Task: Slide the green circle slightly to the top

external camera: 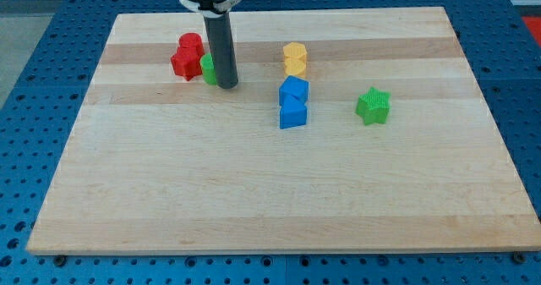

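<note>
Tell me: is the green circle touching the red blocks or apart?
Touching, apparently: green circle shows no gap to the red blocks; my tip hides its right side.

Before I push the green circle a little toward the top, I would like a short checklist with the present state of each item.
1. My tip is touching the green circle: cannot tell; the rod hides the circle's right part.
2. My tip is on the circle's bottom side, for pushing upward: not ok; it stands at the circle's right, only slightly lower.
3. Path toward the top is free: not ok; the red blocks sit close at the circle's upper left.
4. Yellow blocks, blue blocks and green star are out of the way: ok.
5. Room remains on the board above the circle: ok.
</note>
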`<action>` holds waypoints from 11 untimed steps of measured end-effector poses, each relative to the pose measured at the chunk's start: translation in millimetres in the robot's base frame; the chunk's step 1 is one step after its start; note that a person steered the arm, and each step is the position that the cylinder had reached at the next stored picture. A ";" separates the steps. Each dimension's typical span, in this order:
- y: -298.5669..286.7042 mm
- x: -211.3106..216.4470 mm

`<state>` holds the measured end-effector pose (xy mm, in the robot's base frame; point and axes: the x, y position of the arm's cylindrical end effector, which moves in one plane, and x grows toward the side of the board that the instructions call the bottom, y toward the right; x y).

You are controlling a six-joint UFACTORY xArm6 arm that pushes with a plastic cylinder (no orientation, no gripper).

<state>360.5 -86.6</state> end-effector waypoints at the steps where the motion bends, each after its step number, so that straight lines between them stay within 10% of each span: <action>1: -6.0 -12.7; 11: -38.6 -30.4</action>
